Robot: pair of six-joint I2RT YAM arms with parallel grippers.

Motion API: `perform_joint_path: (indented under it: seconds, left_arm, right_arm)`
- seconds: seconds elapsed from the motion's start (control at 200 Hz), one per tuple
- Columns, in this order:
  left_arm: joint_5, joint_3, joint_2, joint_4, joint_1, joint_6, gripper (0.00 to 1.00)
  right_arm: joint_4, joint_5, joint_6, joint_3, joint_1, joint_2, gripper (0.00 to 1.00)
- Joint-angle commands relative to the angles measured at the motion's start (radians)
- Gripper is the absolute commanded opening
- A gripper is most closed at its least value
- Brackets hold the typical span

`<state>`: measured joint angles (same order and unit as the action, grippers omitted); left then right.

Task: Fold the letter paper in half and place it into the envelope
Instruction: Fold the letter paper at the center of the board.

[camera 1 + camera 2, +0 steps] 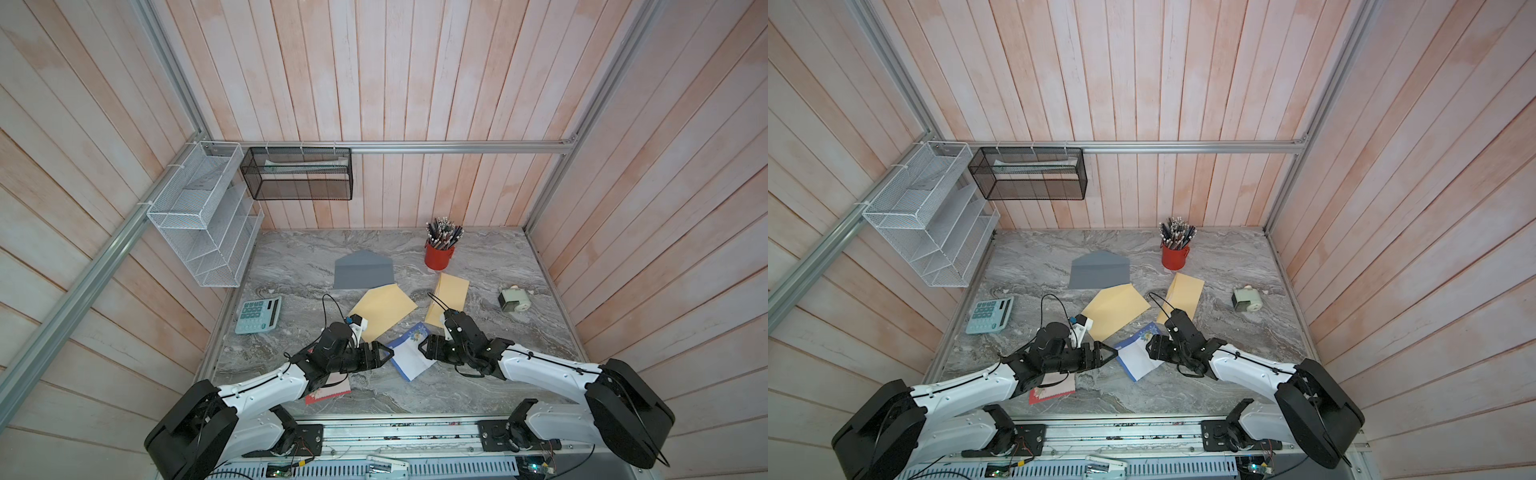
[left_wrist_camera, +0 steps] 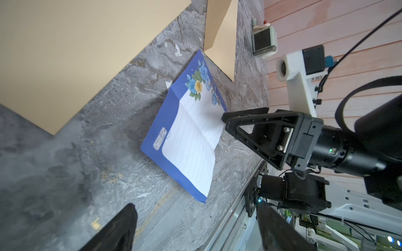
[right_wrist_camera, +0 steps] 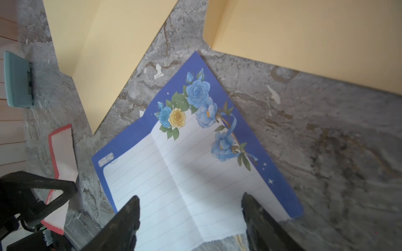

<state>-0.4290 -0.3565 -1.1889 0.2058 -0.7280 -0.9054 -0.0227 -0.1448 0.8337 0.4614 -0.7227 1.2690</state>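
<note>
Paper: paper (image 1: 409, 353) lies on table (image 1: 415, 399), front centre, btwn the two tools. Unfolded, printed side up, crease down the middle. White lined field w/ blue border, flowers at the far corner.
Paper edge: in left wrist view the side toward the R tool looks a bit raised off the table.
L tool: L tool (image 1: 386, 354) is raised, just beside the paper's left edge. Fingers spread wide, nothing btwn them. Contact w/ the sheet: can't tell.
R tool: R tool (image 3: 190, 197) is at the paper's opposite edge. Fingers spread, the sheet's edge lies btwn them in right wrist view, not pinched.
Yellow env: yellow env (image 1: 382, 309) is just behind the paper, apart from it. L arm's wrist cam covers its near corner.
2nd yellow env: 2nd yellow env (image 1: 451, 297) is behind the R tool. Its near corner is close to the paper's flower corner; touching or not, can't tell.
Grey env: grey env (image 1: 363, 270) is farther back, flap open toward the wall.
Card: red-edged card (image 1: 332, 390) at the front edge, partly under the L arm.
Calc: calc (image 1: 259, 316) at the table's left side.
Cup: red cup (image 1: 439, 255) w/ pencils, at the back.
Sharpener: sharpener (image 1: 513, 300) at the right side.
</note>
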Motion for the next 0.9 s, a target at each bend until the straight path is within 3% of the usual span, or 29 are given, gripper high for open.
perform_joint_path:
  seconds: [0.0, 0.25, 0.715, 0.895]
  left_arm:
    - [0.033, 0.004, -0.034, 0.073, -0.03, -0.038, 0.87]
    - [0.027, -0.027, -0.119, 0.161, -0.069, -0.061, 0.87]
    - [-0.025, -0.236, -0.307, 0.287, -0.082, -0.05, 0.86]
    - [0.025, -0.21, -0.219, 0.18, -0.082, -0.035, 0.86]
  right_arm:
    - [0.061, -0.021, -0.005, -0.034, 0.009, 0.016, 0.74]
    - [0.106, -0.029, 0.025, -0.094, 0.02, 0.024, 0.72]
    - [0.136, -0.048, 0.067, -0.15, 0.033, 0.008, 0.65]
    - [0.128, -0.043, 0.078, -0.173, 0.049, -0.03, 0.65]
